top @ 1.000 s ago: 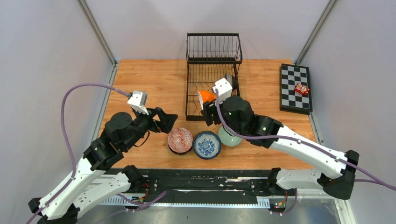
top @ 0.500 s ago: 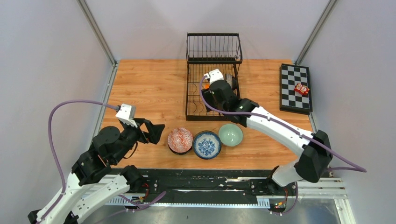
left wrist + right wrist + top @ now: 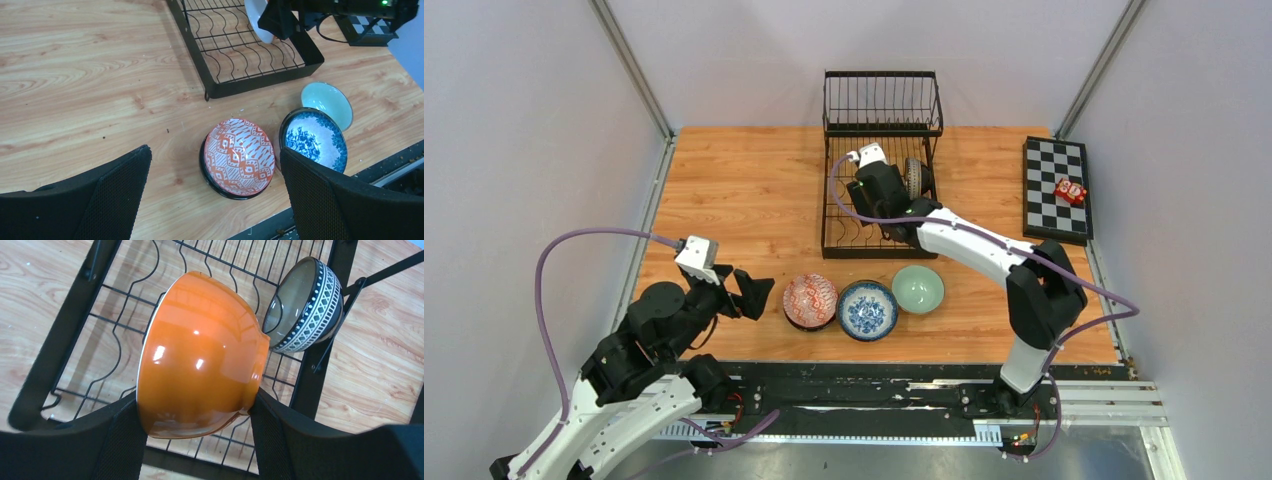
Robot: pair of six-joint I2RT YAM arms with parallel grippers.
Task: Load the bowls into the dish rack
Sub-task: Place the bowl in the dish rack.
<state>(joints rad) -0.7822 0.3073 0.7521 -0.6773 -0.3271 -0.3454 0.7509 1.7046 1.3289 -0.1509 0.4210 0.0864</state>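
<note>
**Right gripper [image 3: 194, 402] clamps orange bowl [image 3: 200, 360] over the dish rack [image 3: 882, 128], at 12 o'clock on the table [image 3: 744, 180].**
Held on edge above the rack's base, it could clip the dark patterned bowl [image 3: 305, 307] racked at its 2 o'clock, or roll flat if released crooked. Left gripper [image 3: 215, 151] gapes empty near three bowls [image 3: 867, 309] at 6 o'clock.

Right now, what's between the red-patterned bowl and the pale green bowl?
The blue-and-white floral bowl sits between the red-patterned bowl and the pale green bowl, all three in one row. The top external view shows it.
</note>
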